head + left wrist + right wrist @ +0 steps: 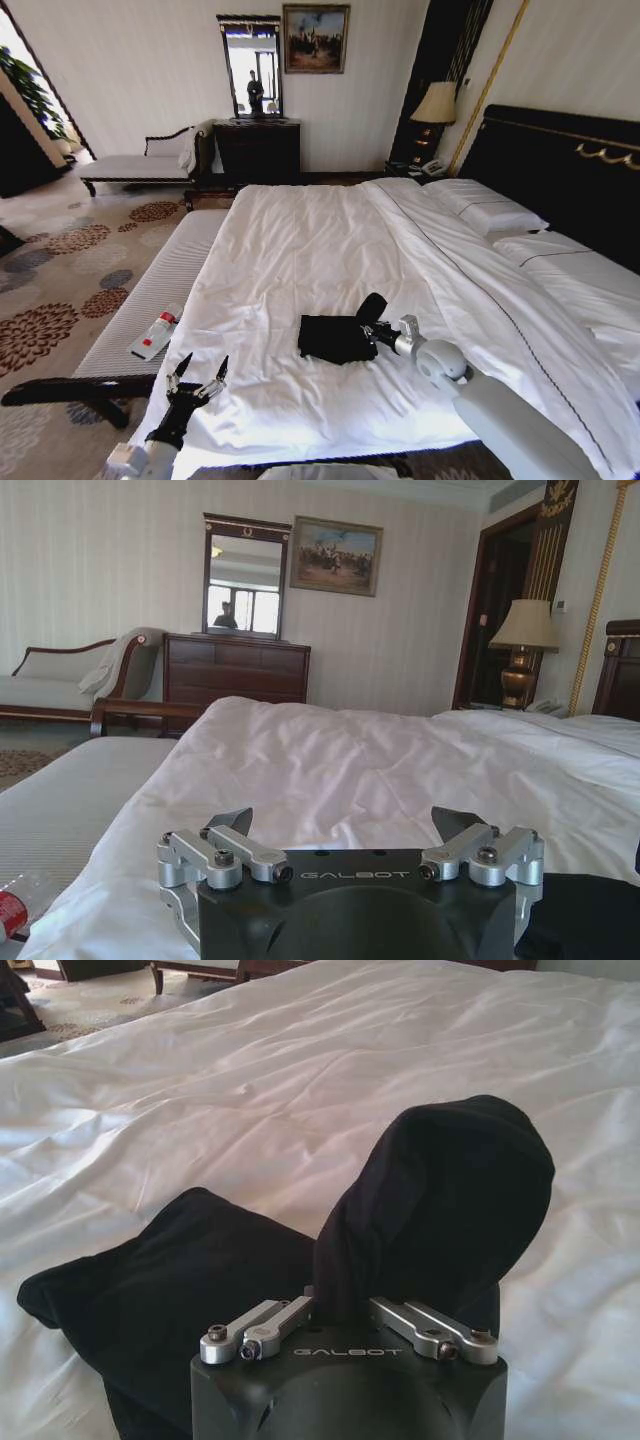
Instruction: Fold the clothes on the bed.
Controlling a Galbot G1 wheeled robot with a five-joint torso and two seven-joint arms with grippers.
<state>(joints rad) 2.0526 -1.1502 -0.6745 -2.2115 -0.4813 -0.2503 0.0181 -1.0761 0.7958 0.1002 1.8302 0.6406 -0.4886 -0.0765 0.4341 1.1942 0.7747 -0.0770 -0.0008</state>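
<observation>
The clothes, a black T-shirt, lie in a compact bundle on the white bed near its foot. My right gripper is shut on one edge of the T-shirt. It holds a flap of fabric raised above the rest. In the right wrist view the right gripper has its fingers pinched into the cloth. My left gripper hovers open over the bed's near left corner, apart from the shirt. The left gripper holds nothing, and the black fabric lies beside it.
A long pale bench runs along the bed's left side with a red-and-white bottle on it. Pillows and a dark headboard are at the right. A chaise, dresser and lamp stand by the far wall.
</observation>
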